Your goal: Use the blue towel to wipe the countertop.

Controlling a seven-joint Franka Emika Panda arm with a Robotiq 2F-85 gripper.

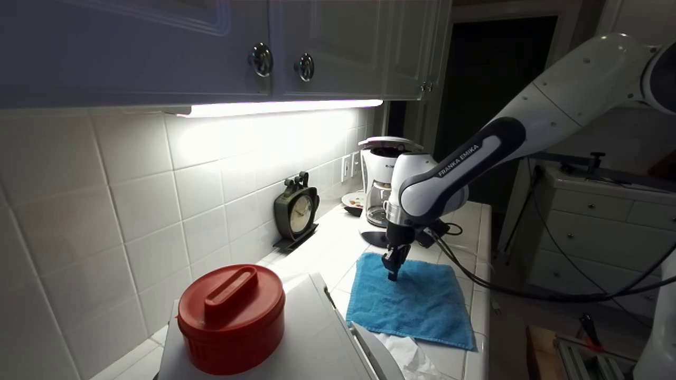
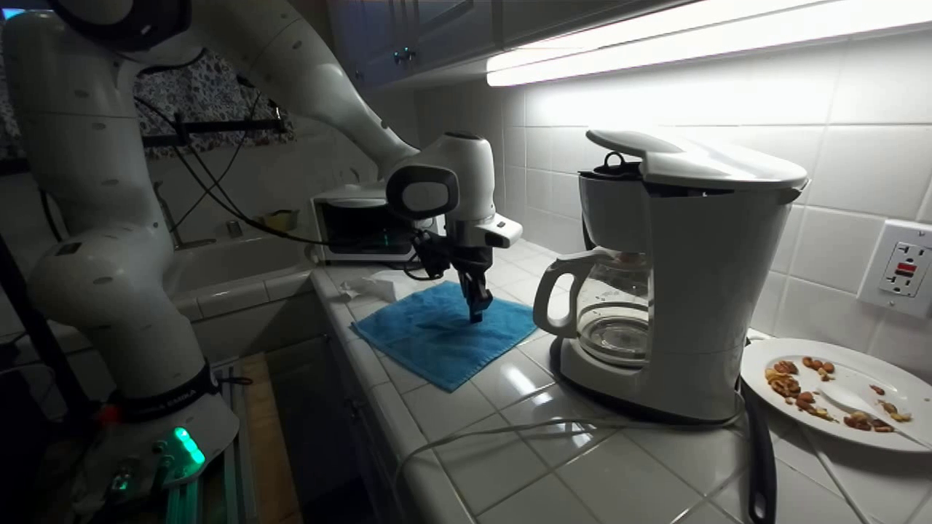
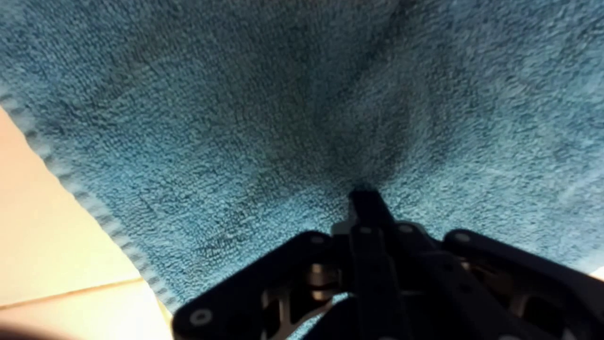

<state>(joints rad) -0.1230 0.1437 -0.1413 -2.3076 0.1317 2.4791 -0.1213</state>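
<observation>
Poised on or just above the towel (image 1: 414, 309), near its middle, with the gripper (image 3: 368, 203) clenched and no visible fold pinched in it; too close to tell touching from hovering, though perhaps pressing down, judging by the creases just beyond the tip in the wrist view; below, for the towel, a nearly flat, slightly rumpled spread on the counter (image 2: 626, 480), between the coffee maker (image 2: 706, 306) and the crumpled paper (image 1: 409, 356), with a corner near the front edge; in place for grasping the towel, then, but with no sure sign of a hold on it; probably early in the job; left to do, most likely, opening the gripper and closing it on the towel.
</observation>
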